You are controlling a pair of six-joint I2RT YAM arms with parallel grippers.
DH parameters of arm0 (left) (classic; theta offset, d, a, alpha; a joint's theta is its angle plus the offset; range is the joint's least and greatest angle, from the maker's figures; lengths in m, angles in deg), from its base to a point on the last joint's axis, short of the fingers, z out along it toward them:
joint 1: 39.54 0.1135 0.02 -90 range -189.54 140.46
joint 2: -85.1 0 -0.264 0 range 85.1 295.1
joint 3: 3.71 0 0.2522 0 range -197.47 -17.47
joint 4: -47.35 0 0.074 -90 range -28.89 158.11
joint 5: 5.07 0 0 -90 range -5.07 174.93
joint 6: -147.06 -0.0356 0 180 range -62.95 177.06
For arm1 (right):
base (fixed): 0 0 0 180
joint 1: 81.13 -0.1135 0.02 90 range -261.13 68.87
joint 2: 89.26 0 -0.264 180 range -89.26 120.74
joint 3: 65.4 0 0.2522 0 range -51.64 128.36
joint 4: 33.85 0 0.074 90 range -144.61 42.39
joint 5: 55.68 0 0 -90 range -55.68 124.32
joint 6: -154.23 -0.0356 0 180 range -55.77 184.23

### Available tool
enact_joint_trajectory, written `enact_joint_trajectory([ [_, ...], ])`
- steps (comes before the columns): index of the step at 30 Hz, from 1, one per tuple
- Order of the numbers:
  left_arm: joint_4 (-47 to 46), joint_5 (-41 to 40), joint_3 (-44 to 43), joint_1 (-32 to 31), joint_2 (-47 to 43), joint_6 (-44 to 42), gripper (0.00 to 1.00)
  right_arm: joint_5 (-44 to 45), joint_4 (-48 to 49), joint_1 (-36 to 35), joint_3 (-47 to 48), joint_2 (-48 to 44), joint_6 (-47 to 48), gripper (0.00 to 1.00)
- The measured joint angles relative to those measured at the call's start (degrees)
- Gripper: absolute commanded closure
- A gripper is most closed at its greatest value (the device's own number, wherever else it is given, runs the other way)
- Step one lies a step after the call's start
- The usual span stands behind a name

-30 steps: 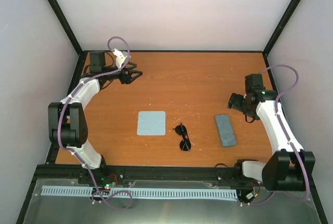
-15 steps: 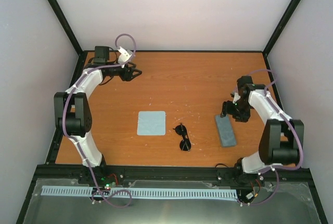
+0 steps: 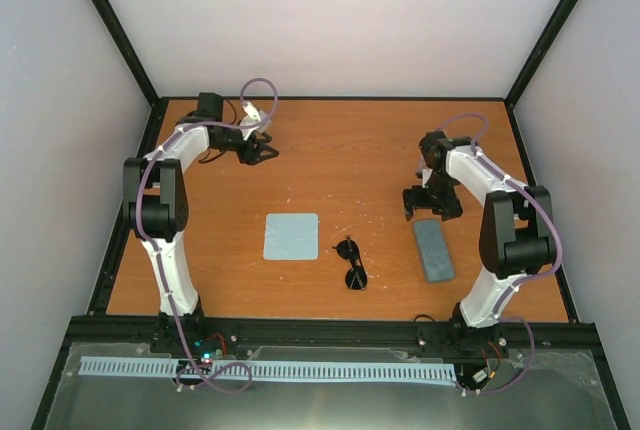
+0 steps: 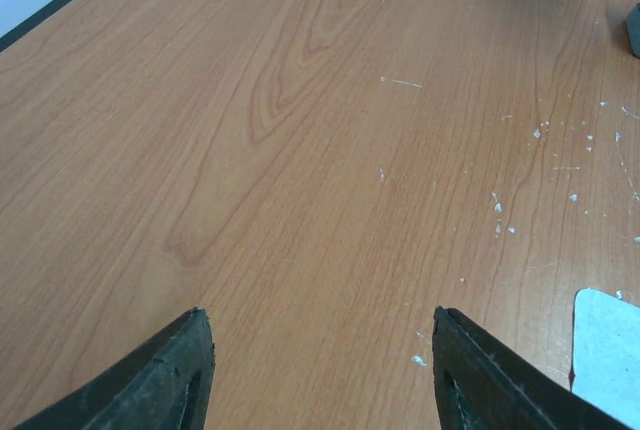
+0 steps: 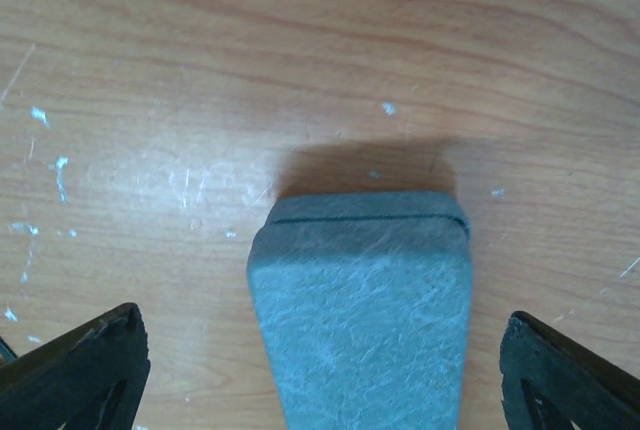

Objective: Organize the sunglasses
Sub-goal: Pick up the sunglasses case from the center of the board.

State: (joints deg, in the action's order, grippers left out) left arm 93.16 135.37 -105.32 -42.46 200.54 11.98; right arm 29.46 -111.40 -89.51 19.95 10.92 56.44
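Observation:
The small black sunglasses (image 3: 351, 264) lie on the wooden table near its front middle, folded, round lenses dark. The grey-blue case (image 3: 433, 249) lies closed to their right. My right gripper (image 3: 431, 206) is open and hovers over the case's far end. In the right wrist view the case (image 5: 365, 310) lies between the wide-apart fingertips (image 5: 80, 365), untouched. My left gripper (image 3: 262, 150) is open and empty at the far left of the table. Its wrist view shows only bare wood between its fingertips (image 4: 165, 375). An edge of the sunglasses shows at the far left of the right wrist view.
A pale blue square cloth (image 3: 291, 236) lies flat left of the sunglasses; its corner (image 4: 608, 350) shows in the left wrist view. Black frame rails edge the table (image 3: 340, 150). White walls stand behind and beside it.
My right gripper has shifted slightly left above the case's far end. My left gripper has shifted slightly right along the back.

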Motion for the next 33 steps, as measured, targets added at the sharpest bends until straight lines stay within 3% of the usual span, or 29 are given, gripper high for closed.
enact_joint_trajectory([
  [7,1.81,2.25,-4.92,0.0,3.45,-1.88,0.39,1.68,-4.61,-1.57,0.9,2.25,-1.03,0.05],
  [20,1.77,2.73,-2.97,0.0,3.85,-1.84,0.4,2.71,-8.48,-1.57,-0.68,4.66,-2.67,0.06],
  [25,1.38,2.73,-1.01,0.0,3.85,-1.46,0.4,2.51,-8.66,-1.57,-0.94,6.86,-2.62,0.19],
  [29,0.7,2.73,-0.96,0.0,3.82,-0.92,0.4,2.47,-8.61,-1.57,-0.94,8.79,-2.69,0.19],
  [33,0.28,2.71,-0.96,0.0,3.8,-0.72,0.4,2.58,-8.66,-1.57,-0.94,9.49,-2.34,0.4],
])
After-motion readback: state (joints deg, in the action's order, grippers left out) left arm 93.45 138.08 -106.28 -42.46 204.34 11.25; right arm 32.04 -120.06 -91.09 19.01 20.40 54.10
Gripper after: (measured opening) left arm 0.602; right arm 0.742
